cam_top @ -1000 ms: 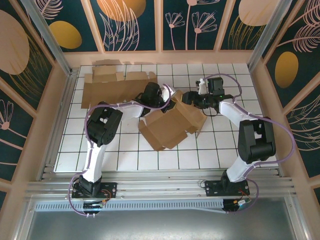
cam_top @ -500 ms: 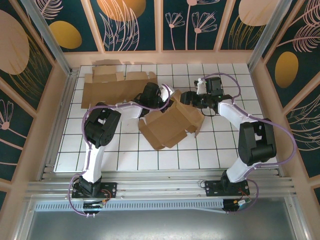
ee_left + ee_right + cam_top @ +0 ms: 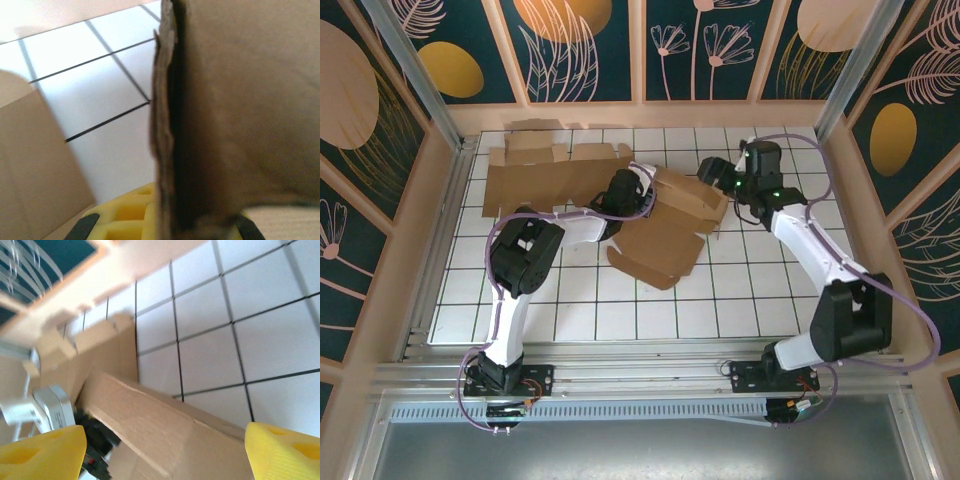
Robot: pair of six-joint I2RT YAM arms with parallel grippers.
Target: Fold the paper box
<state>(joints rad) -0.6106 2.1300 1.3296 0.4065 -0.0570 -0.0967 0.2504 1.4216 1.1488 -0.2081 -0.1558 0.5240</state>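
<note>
The brown paper box (image 3: pixel 665 240) lies partly collapsed on the white tiled table (image 3: pixel 760 290), mid-table. My left gripper (image 3: pixel 638 195) is at the box's back left corner, shut on one cardboard wall. In the left wrist view that wall (image 3: pixel 240 110) stands edge-on between the yellow pads (image 3: pixel 125 215). My right gripper (image 3: pixel 715 172) hovers open just off the box's back right corner, touching nothing. In the right wrist view its yellow fingertips (image 3: pixel 40 452) stand wide apart over the box's top panel (image 3: pixel 165 425).
A flat unfolded cardboard sheet (image 3: pixel 545 170) lies at the back left, close behind the left gripper; it also appears as a flat sheet (image 3: pixel 100 345) in the right wrist view. Wooden walls (image 3: pixel 650 115) ring the table.
The right gripper let go of the box, opened wider and drew back to the right. The box sagged flatter and shifted toward the back. The left gripper closed fully on its wall.
</note>
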